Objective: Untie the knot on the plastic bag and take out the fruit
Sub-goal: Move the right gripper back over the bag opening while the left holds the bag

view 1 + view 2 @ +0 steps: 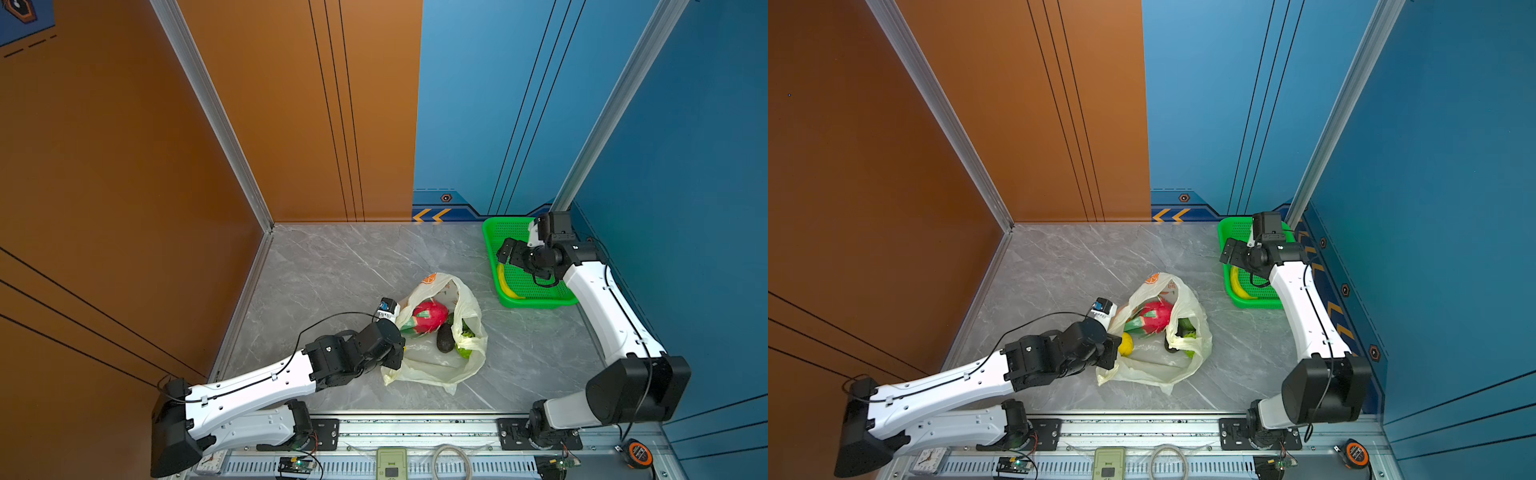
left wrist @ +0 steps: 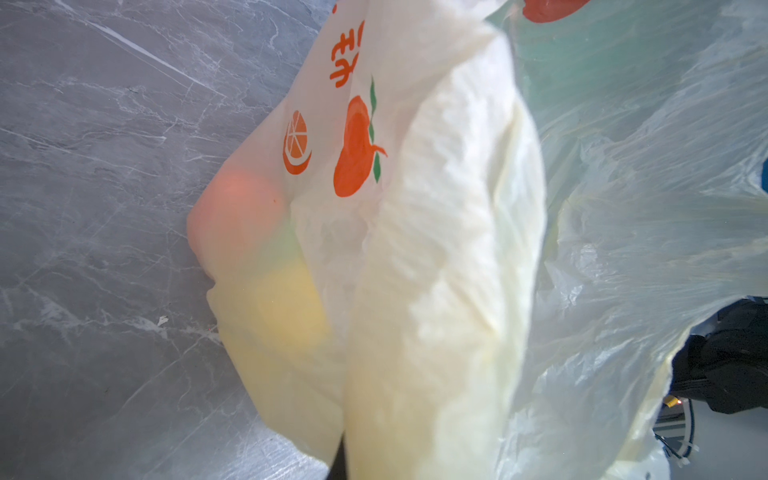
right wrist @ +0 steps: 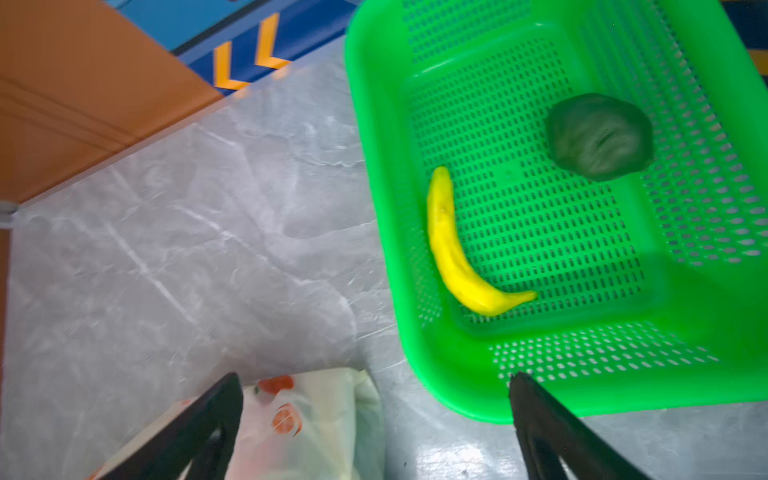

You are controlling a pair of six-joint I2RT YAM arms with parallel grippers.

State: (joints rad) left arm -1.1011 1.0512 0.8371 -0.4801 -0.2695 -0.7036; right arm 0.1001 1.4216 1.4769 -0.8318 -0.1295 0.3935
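**Fig.** Both top views: the plastic bag (image 1: 432,370) lies mouth-open in the middle of the table (image 1: 332,270). It contains a dragon fruit (image 1: 428,316), an avocado (image 1: 445,338), a light-green fruit (image 1: 464,351) and a lemon (image 1: 1125,344). My left gripper (image 1: 397,353) is clamped on the bag's left rim; its wrist view shows the film bunched close against the lens. My right gripper (image 3: 374,378) hangs over the bag-side rim of the green basket (image 3: 457,374), jaws spread wide, holding nothing. In the basket lie a banana (image 3: 453,257) and a blurred dark green fruit (image 3: 598,137)
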